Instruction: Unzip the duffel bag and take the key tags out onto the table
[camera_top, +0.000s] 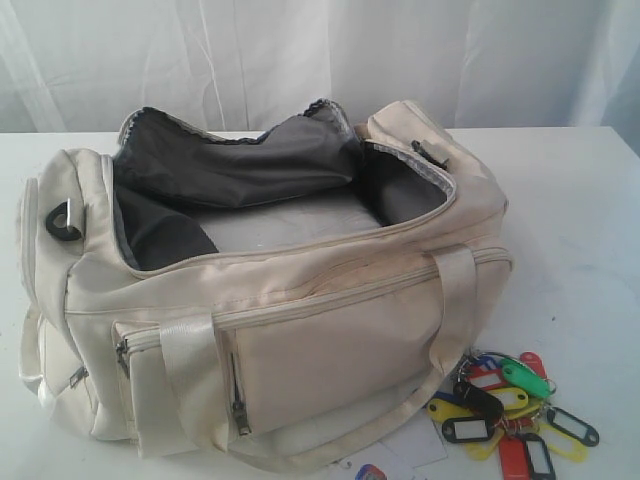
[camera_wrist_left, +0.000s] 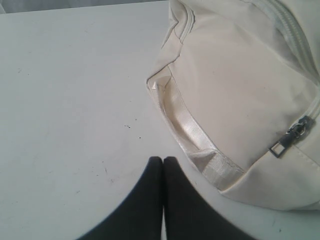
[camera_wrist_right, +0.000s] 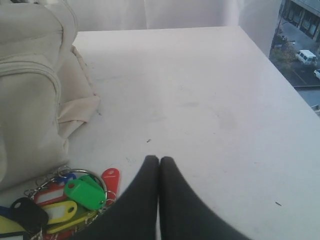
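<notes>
The fingers (camera_wrist_left: 145, 200) of the left gripper (camera_wrist_left: 162, 160) are almost shut, most likely on something thin, near one end of the open duffel bag (camera_top: 330, 350), which lies long from 9 to 3 o'clock in the exterior view. The key tags (camera_top: 505, 405) lie on the table (camera_top: 580, 220), at about 4 o'clock from the bag's middle. The right gripper (camera_wrist_right: 159, 161) is closed and empty, and it looks like the nearer one to them.

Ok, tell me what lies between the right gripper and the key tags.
Between the right gripper and the key tags, the right wrist view shows only bare table.
</notes>
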